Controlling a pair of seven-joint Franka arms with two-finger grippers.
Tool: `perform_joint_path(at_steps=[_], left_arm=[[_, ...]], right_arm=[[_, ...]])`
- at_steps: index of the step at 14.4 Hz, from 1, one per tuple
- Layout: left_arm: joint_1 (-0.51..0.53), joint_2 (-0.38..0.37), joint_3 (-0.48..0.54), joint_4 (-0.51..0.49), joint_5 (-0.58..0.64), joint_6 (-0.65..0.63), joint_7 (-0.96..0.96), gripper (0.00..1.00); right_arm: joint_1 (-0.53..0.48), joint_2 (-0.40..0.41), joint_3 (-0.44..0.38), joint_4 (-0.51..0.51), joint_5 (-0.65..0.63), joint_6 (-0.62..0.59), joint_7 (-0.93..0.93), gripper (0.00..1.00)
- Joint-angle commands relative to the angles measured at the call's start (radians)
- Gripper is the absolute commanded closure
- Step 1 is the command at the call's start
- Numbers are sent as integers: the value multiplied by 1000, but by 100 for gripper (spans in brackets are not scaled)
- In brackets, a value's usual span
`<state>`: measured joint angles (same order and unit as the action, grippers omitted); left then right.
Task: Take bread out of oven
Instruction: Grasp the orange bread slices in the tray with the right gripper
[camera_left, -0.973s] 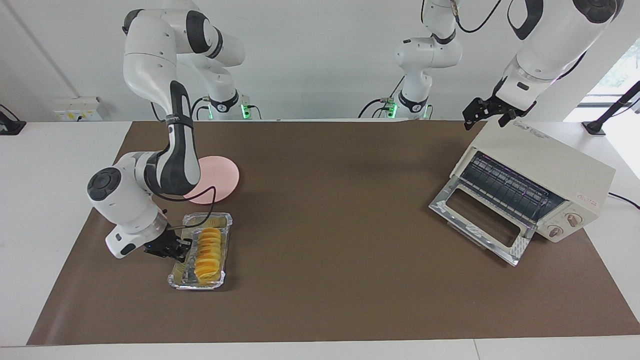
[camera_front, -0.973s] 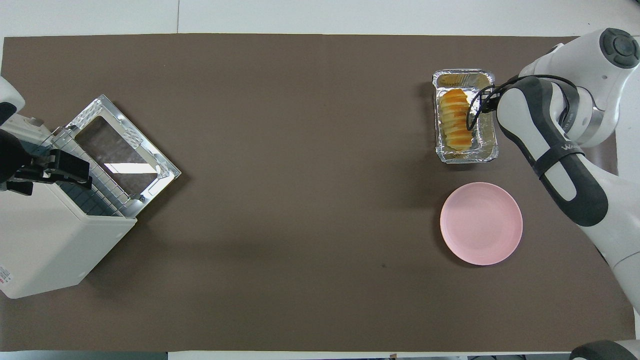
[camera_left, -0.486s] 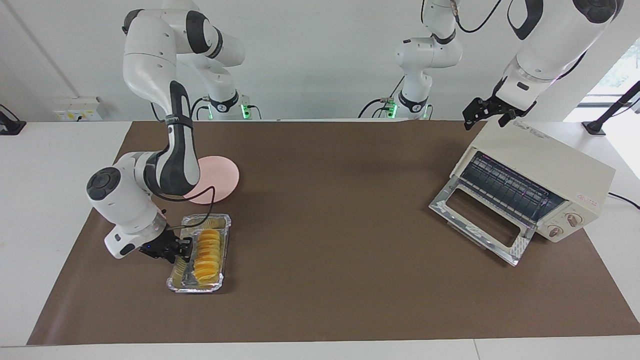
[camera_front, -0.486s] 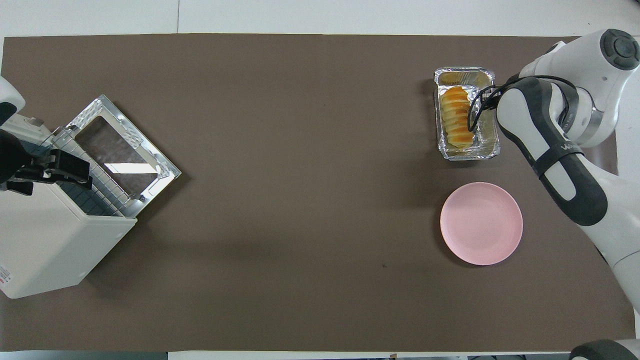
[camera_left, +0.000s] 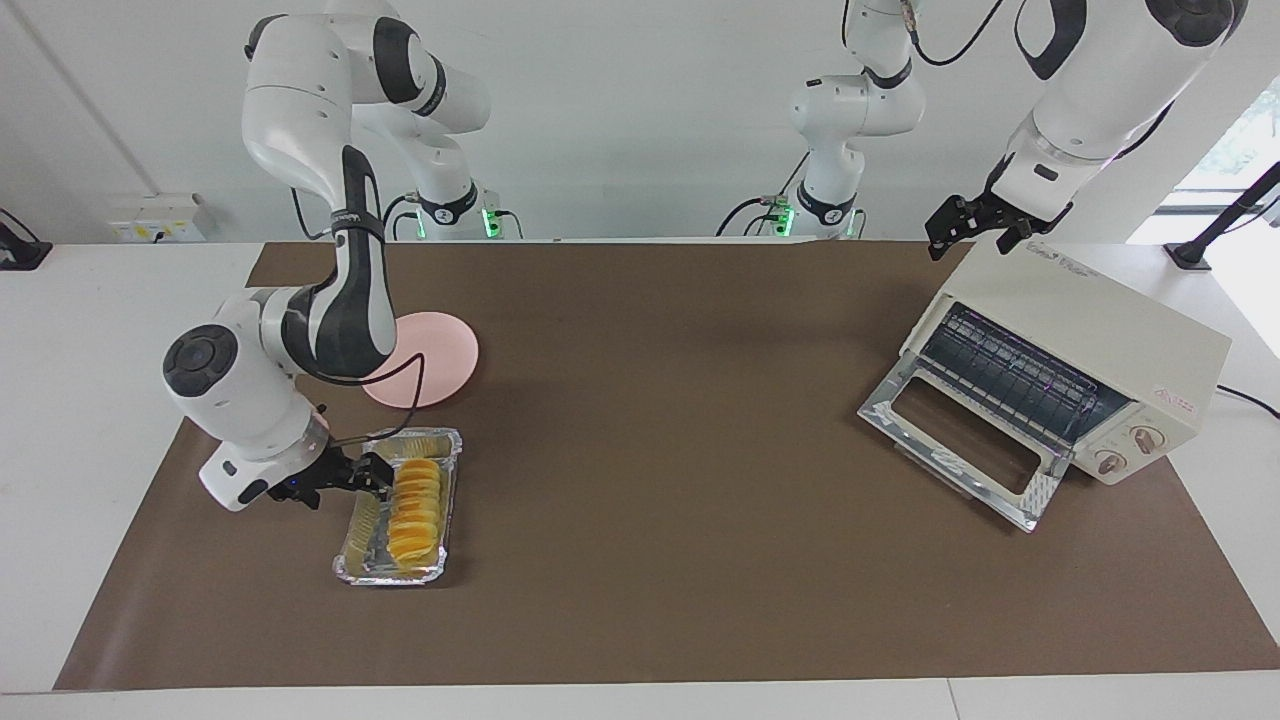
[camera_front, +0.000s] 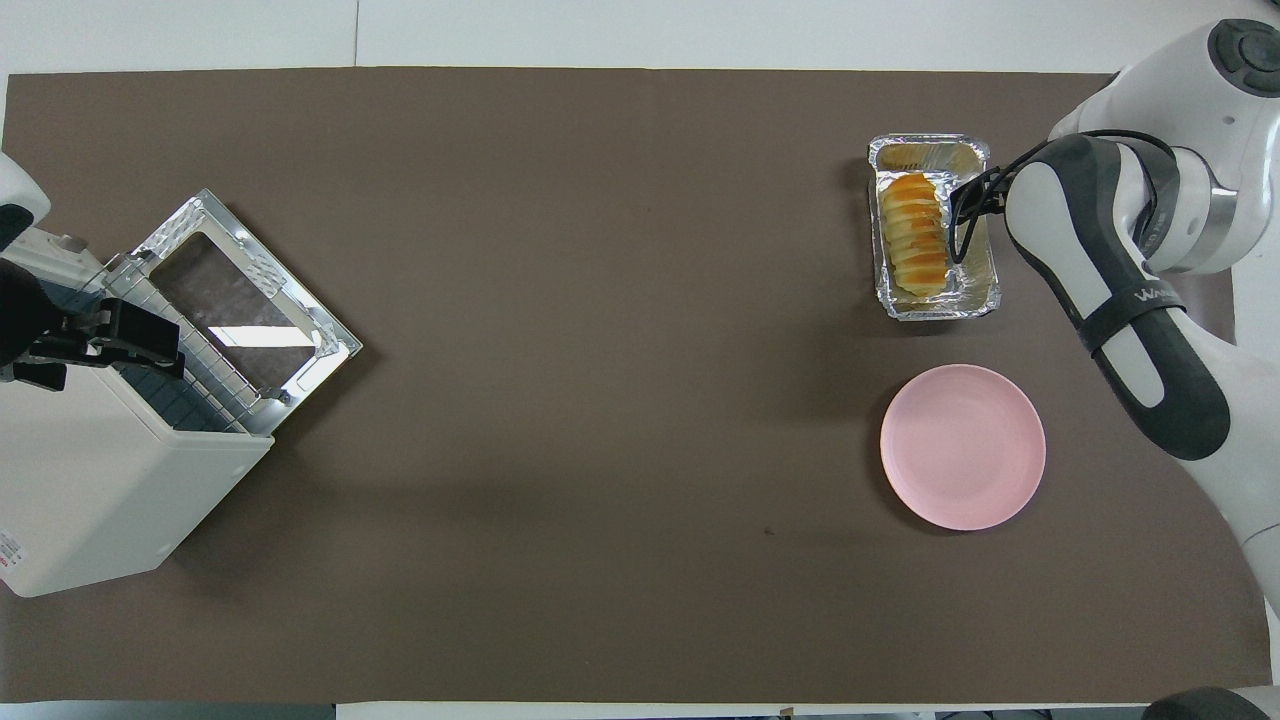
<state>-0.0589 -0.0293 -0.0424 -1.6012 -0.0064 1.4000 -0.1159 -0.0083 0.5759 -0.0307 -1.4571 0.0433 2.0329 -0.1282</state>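
The bread (camera_left: 415, 505), a ridged golden loaf, lies in a crinkled foil tray (camera_left: 390, 575) on the brown mat, at the right arm's end of the table. It also shows in the overhead view (camera_front: 915, 235). My right gripper (camera_left: 368, 472) hangs low over the tray's long rim, beside the loaf. The cream-white oven (camera_left: 1090, 310) stands at the left arm's end with its glass door (camera_left: 960, 450) folded down and only the bare wire rack showing inside. My left gripper (camera_left: 978, 232) is open and empty above the middle of the oven's open front.
A round pink plate (camera_left: 435, 355) lies nearer to the robots than the foil tray, bare. The oven's open door (camera_front: 250, 300) juts out over the mat toward the table's middle. The brown mat (camera_front: 600, 400) covers most of the table.
The right gripper has risen almost straight up. The tray shifted slightly early on, then stayed still. The left arm has not moved.
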Motion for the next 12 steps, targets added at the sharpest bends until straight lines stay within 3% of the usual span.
perform_joint_path(at_steps=[1, 12], left_arm=[[10, -17, -2, -10, -15, -3, -5, 0], [10, -17, -2, -10, -15, -3, -5, 0]], right_arm=[[60, 13, 5, 33, -81, -14, 108, 0], [108, 21, 3, -31, -108, 85, 208, 0]])
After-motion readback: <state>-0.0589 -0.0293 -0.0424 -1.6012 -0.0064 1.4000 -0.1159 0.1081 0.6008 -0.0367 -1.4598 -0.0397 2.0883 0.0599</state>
